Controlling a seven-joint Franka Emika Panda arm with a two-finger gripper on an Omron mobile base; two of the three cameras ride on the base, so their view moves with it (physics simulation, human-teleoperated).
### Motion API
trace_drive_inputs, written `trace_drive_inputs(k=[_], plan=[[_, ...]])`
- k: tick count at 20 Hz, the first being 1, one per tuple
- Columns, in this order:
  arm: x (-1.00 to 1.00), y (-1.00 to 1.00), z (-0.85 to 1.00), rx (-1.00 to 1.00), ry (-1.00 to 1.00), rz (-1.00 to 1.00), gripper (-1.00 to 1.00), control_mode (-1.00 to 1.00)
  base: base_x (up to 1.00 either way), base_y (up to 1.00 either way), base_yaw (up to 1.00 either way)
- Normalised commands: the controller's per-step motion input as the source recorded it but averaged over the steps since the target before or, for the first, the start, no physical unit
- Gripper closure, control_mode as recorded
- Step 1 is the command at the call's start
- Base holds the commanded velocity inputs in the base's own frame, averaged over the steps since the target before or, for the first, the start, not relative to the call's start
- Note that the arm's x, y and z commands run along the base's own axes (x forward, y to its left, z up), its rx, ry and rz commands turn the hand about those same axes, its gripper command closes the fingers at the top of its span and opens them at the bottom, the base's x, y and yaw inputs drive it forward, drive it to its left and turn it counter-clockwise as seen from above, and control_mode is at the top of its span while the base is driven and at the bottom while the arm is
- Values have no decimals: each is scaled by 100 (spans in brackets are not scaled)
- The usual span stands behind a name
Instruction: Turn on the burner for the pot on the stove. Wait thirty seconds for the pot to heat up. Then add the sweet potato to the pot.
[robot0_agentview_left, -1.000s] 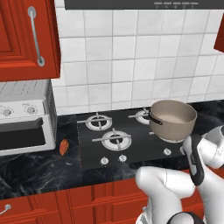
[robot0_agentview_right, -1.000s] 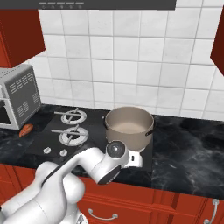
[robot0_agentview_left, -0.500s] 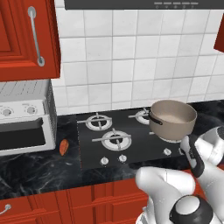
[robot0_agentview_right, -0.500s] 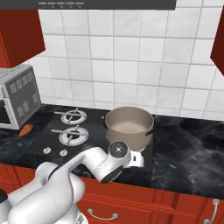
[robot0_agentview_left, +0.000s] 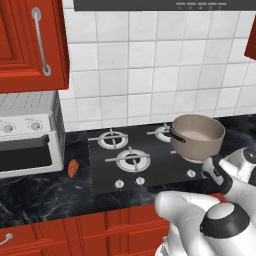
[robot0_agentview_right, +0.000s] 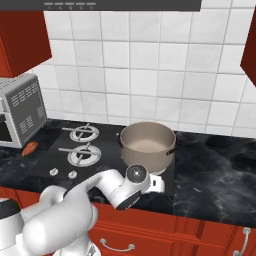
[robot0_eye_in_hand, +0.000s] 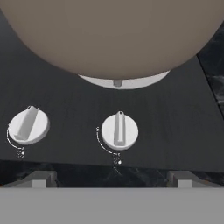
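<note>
Hovering wide-open, jaws (robot0_eye_in_hand: 112, 177) face a knob (robot0_eye_in_hand: 119, 130) (pot (robot0_eye_in_hand: 114, 35) beyond).

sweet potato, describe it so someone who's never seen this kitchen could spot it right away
Start at the black stove on the dark marble counter. Look off its left edge, just before the white toaster oven. The sweet potato lies there alone, a small orange-brown oblong, the only warm-coloured thing on the counter.
</note>
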Motion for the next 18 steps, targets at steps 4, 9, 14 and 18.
trace_drive_inputs(k=[4, 9, 14, 18], plan=[[17, 0, -22, 0, 0, 0, -100, -100, 0, 0, 0], [16, -6, -15, 0, 0, 0, -100, -100, 0, 0, 0], [20, -5, -7, 0, 0, 0, -100, -100, 0, 0, 0], [26, 0, -7, 0, 0, 0, -100, -100, 0, 0, 0]])
